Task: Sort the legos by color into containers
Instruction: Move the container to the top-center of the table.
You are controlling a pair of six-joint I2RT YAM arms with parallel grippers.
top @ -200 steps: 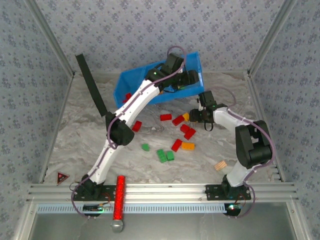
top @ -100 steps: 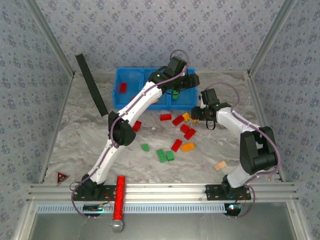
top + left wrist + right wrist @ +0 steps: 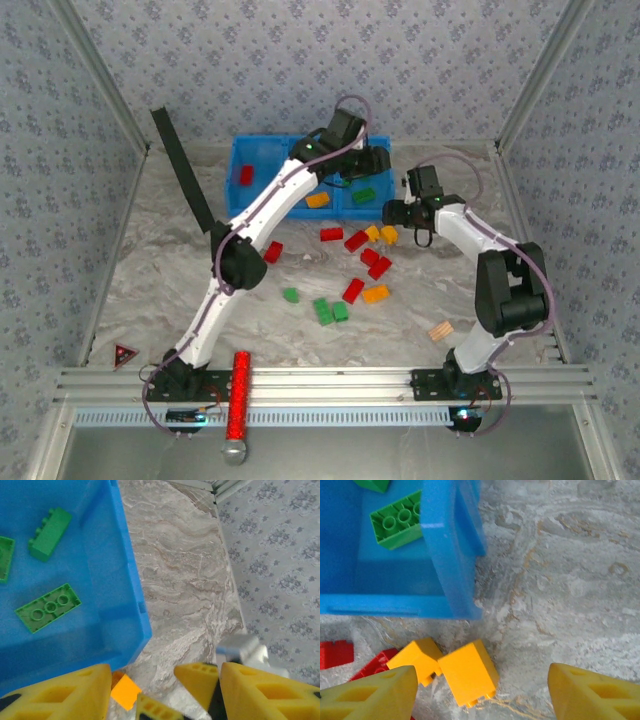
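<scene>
No legible writing in any view.
One sign showed: a small red triangular marker point(image 3: 125, 354) sat just left of the left arm's base point(image 3: 172, 380), by the near rail, its dark inner marking too small to read.
</scene>
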